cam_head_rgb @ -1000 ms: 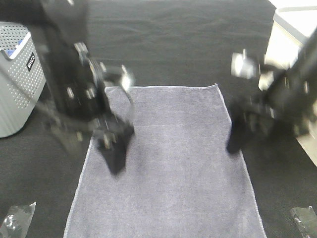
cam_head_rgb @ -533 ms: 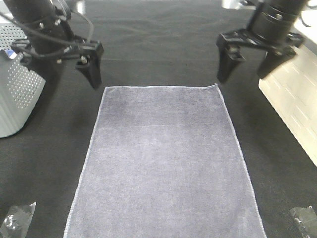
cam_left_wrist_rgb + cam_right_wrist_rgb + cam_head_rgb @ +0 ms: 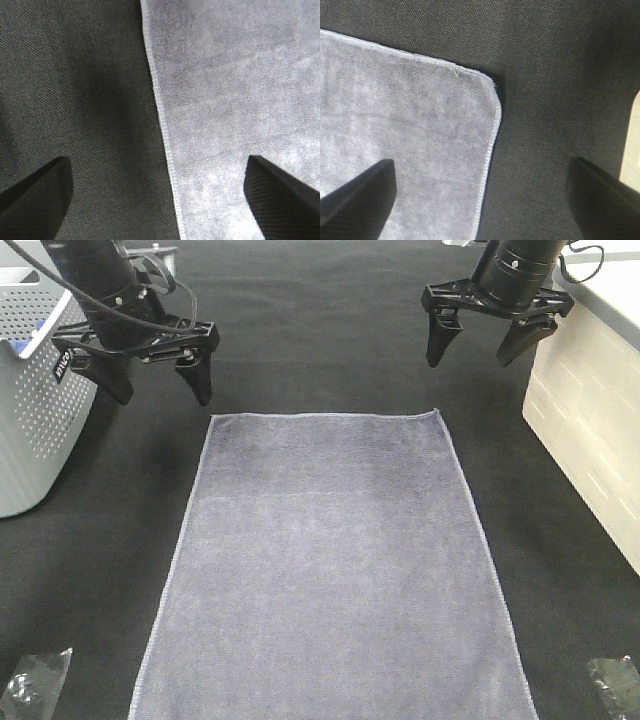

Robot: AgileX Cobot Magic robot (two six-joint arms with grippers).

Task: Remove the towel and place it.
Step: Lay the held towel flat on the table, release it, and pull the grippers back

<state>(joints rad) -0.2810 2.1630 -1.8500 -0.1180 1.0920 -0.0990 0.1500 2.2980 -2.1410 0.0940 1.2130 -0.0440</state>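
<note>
Nearest me, two crumpled plastic scraps point(image 3: 32, 682) sit at 7 and 5 o'clock on the black table cloth point(image 3: 330, 330). Between them the towel point(image 3: 330, 570) lies flat and lengthwise, running from 6 o'clock toward 12, held by neither arm. Beyond its far end, my left gripper point(image 3: 160, 395) hangs at 11 o'clock and my right gripper point(image 3: 470, 358) at 1 o'clock, both with jaws spread wide and empty. The perforated basket point(image 3: 40, 390) stands at 10 o'clock, close to my left arm.

I judge the main risks to be my left arm clipping the basket if it swings outward, and a jaw tip catching the hem and rucking the cloth if I drop again.

A second ago both grippers were well above the towel's long edges, blurred. They have since drawn back past the far corners. The towel has not shifted.
</note>
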